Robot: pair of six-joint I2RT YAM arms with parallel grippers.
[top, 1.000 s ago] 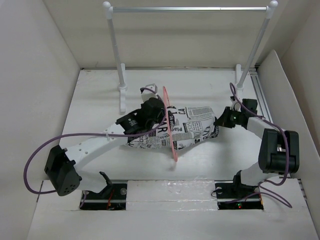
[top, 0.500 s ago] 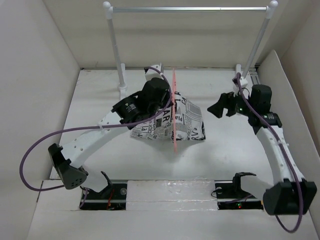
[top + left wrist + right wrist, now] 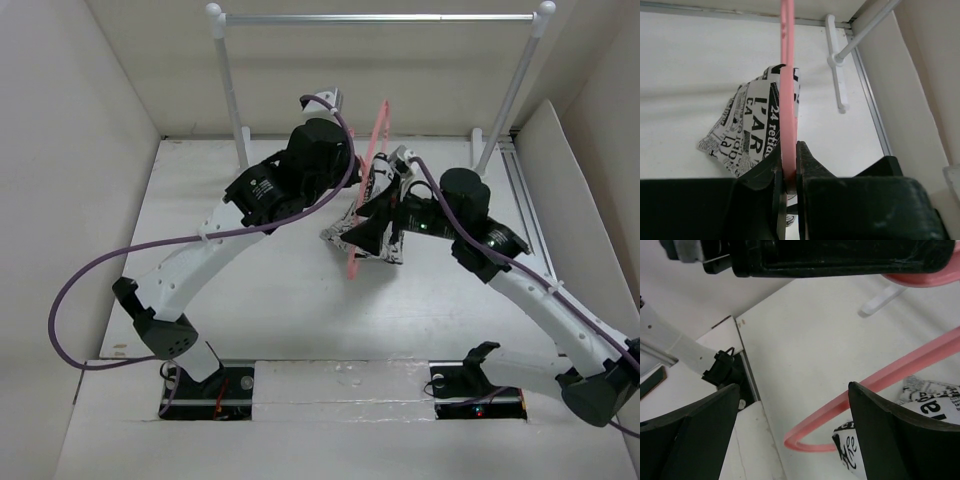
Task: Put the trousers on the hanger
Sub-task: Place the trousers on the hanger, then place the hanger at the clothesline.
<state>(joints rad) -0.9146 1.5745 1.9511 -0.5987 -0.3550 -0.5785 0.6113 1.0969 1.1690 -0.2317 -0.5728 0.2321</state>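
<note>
The pink hanger [image 3: 377,128] is lifted off the table and stands edge-on. My left gripper [image 3: 362,160] is shut on its bar, and the left wrist view shows that bar [image 3: 787,100] pinched between the jaws [image 3: 788,150]. The trousers [image 3: 341,232], white with black newsprint, hang folded over the hanger [image 3: 752,135]. My right gripper [image 3: 374,222] is right against the hanging cloth and is open. In the right wrist view its wide-apart fingers [image 3: 794,387] frame the hanger's lower corner [image 3: 812,437], with trouser cloth [image 3: 932,402] beside the right finger and nothing held.
A white-and-silver rail [image 3: 380,18] on two posts [image 3: 228,90] stands at the back of the table. White walls close in both sides, and a slanted panel [image 3: 560,170] stands at the right. Purple cables trail from both arms.
My right gripper let go of the trousers' end, opened, and swung left up against the hanging cloth. My left arm raised the hanger and trousers off the table, toward the back.
</note>
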